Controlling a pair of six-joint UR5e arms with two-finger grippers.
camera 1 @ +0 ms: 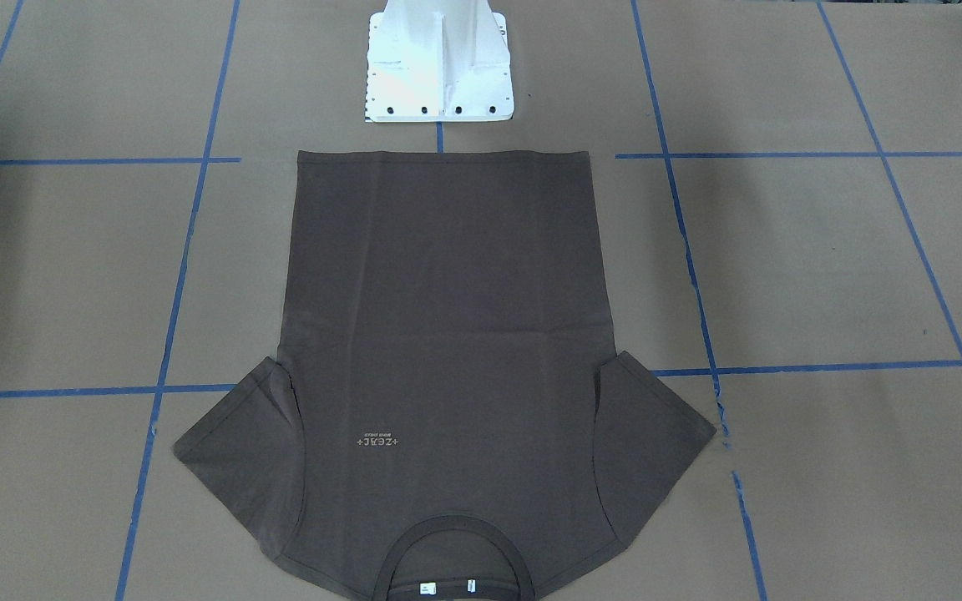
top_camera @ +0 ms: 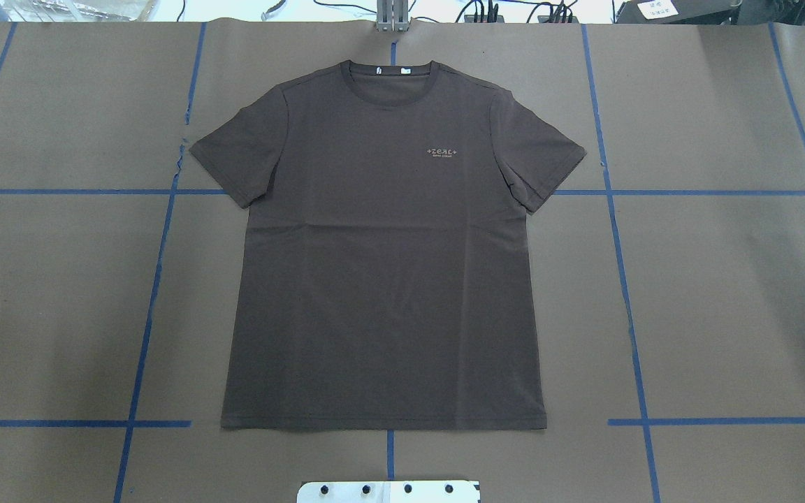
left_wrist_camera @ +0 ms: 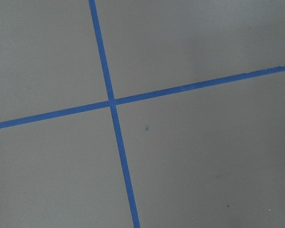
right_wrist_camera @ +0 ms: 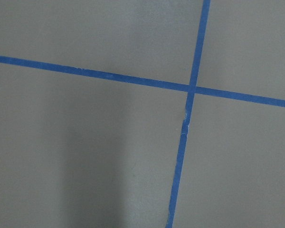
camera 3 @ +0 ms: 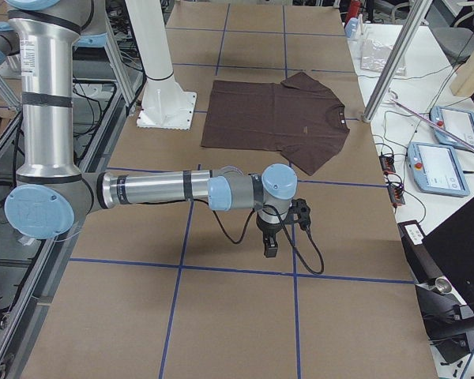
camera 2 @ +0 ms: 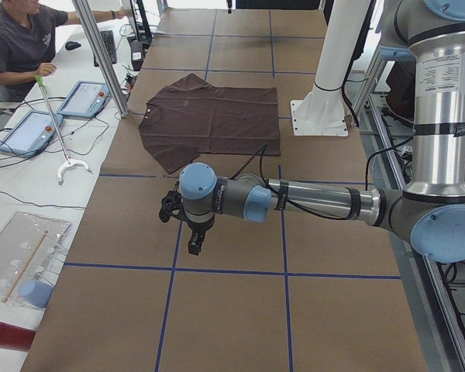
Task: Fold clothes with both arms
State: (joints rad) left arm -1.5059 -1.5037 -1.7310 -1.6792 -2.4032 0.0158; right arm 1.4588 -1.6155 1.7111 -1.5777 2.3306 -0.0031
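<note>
The dark brown-grey T-shirt (top_camera: 381, 265) lies flat and face up in the middle of the table, both sleeves spread. Its collar (top_camera: 390, 103) points away from the robot and its hem lies near the pedestal. The pale chest print (top_camera: 442, 151) shows. It also shows in the front view (camera 1: 448, 334). My left gripper (camera 2: 195, 246) hangs over bare paper well off the shirt's side. My right gripper (camera 3: 270, 249) does the same on the other side. I cannot tell whether either is open. Both wrist views show only paper and tape.
Brown paper with a blue tape grid (top_camera: 158, 279) covers the table. The white pedestal (camera 1: 439, 67) stands at the robot's edge behind the hem. An operator (camera 2: 15, 46), tablets (camera 2: 32, 132) and a grabber stick (camera 2: 56, 124) are beyond the far edge. A metal post (camera 3: 391, 63) stands near the collar.
</note>
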